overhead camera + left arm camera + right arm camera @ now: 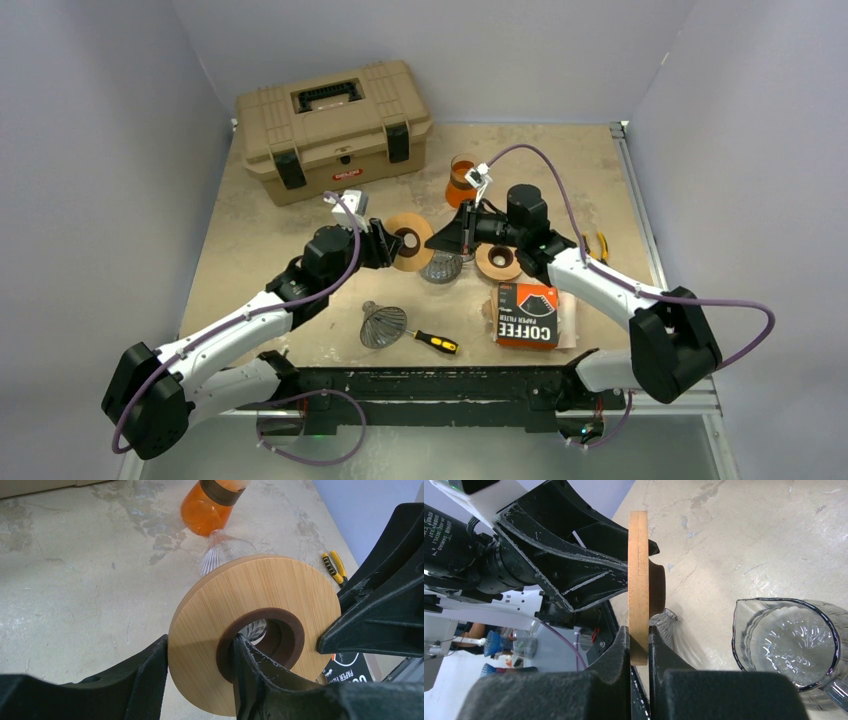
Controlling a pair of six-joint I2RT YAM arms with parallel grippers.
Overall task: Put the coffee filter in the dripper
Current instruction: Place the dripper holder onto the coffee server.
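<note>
A wooden dripper ring with a brown inner collar is held above the table by my right gripper. My left gripper is letting go of it, one finger by the outer rim and one through the hole. My right gripper is shut on the opposite edge of the ring, which shows edge-on there. A ribbed glass jug stands just below them. The orange and black coffee filter box lies at the front right. A paper filter pokes out from under it.
A second wooden ring lies right of the glass jug. A glass dripper and a screwdriver lie near the front. An orange vessel and yellow pliers stand further back and right, a tan toolbox at the back left.
</note>
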